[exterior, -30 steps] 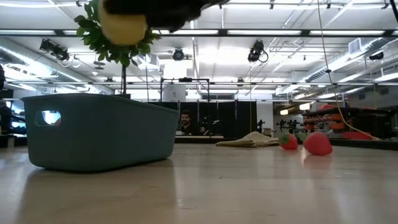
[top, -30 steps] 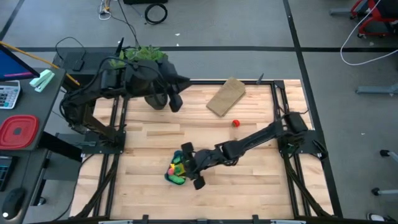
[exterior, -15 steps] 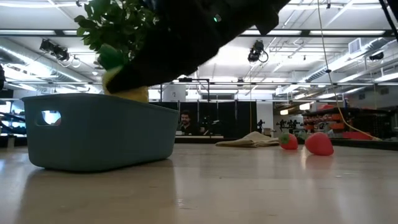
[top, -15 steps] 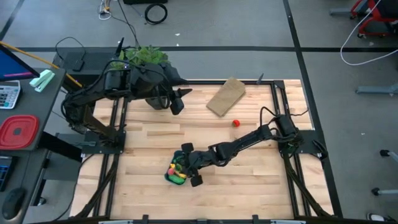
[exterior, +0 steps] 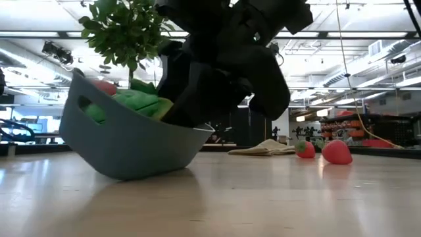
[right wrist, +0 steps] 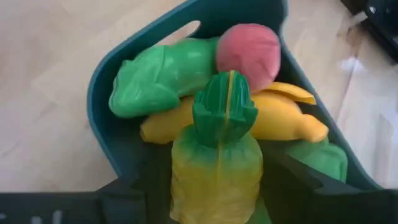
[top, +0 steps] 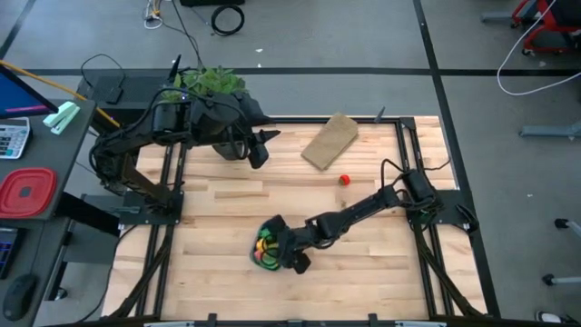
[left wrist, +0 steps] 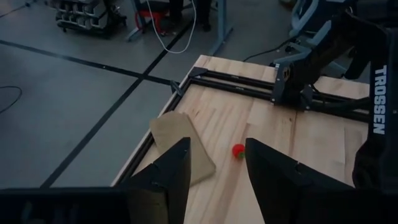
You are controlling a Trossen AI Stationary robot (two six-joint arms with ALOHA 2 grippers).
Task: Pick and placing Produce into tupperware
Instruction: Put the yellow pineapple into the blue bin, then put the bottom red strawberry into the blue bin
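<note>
The blue tub sits near the table's near-middle. In the low view the tub is tipped, its left end raised, resting on its lower right edge. Inside the tub lie a green piece, a red ball, the yellow banana and another green piece. My right gripper reaches into the tub from the right, shut on a yellow toy with a green crown. My left gripper hangs open in the air over the far left of the table. My right gripper pinches the yellow-and-green toy by its yellow body, one finger on each side. It comes slanting down from the table's right. The toy's green crown points away from the wrist, over the banana, inside the tipped tub.
A red strawberry piece lies on the table right of centre, also seen between my left fingers as a red piece. A tan folded bag or cloth lies at the far edge. A potted leafy plant stands at the far left. A red container sits off the table.
My right gripper came down from above the tub into it, carrying the yellow-and-green toy. The tub, flat on the table before, has tipped with its left end lifted, and has slid a little toward the table's right.
</note>
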